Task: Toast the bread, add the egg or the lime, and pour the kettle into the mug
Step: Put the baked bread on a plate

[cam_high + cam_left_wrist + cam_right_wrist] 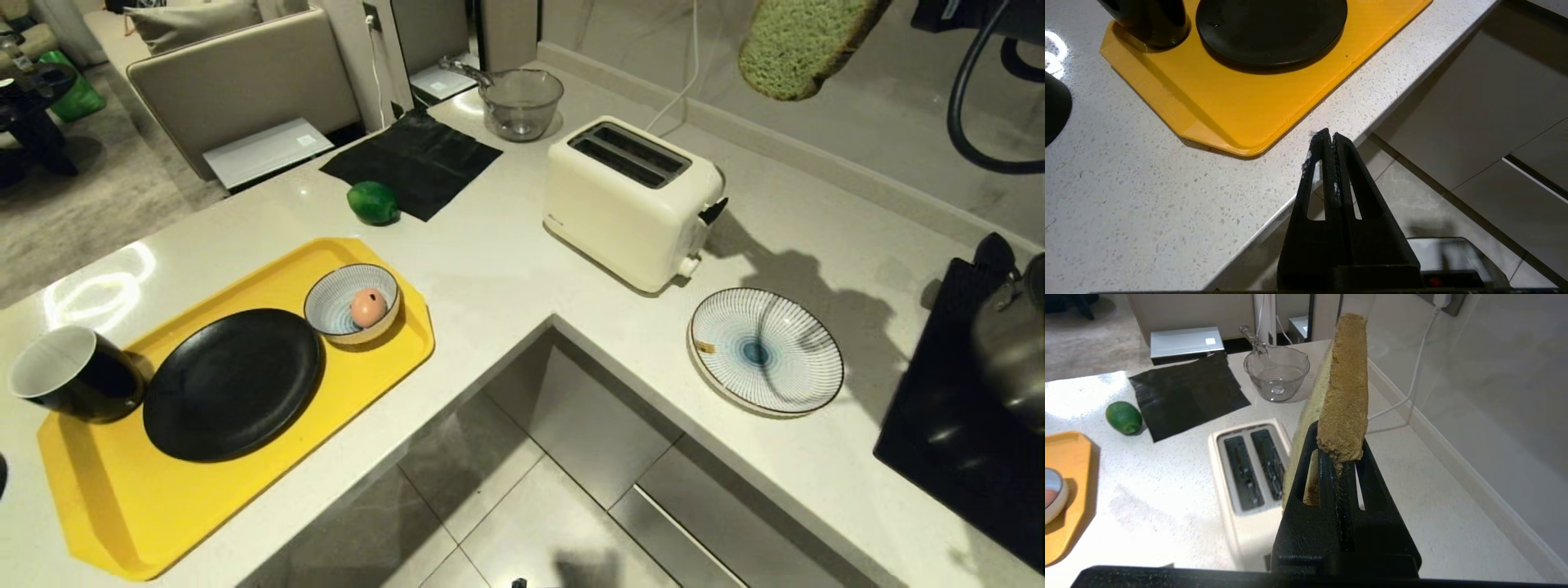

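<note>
Right gripper (1340, 465) pinches the bread (1343, 392) edge-up in the air above the toaster (629, 200), mid-counter. Left gripper (1329, 141) pressed together, empty, off the counter's front edge near the tray (1241, 110) corner. Toaster logo too small to read.

Head view high over the counter (506, 269); wrist views close, sharing the tray (1241, 106), only the right one showing the toaster (1249, 469).

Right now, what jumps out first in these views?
The green bread hangs in the air, pinched in the right gripper, up above the white toaster with both slots empty. Left of it, a yellow tray carries a black plate, the mug and a striped bowl.
</note>
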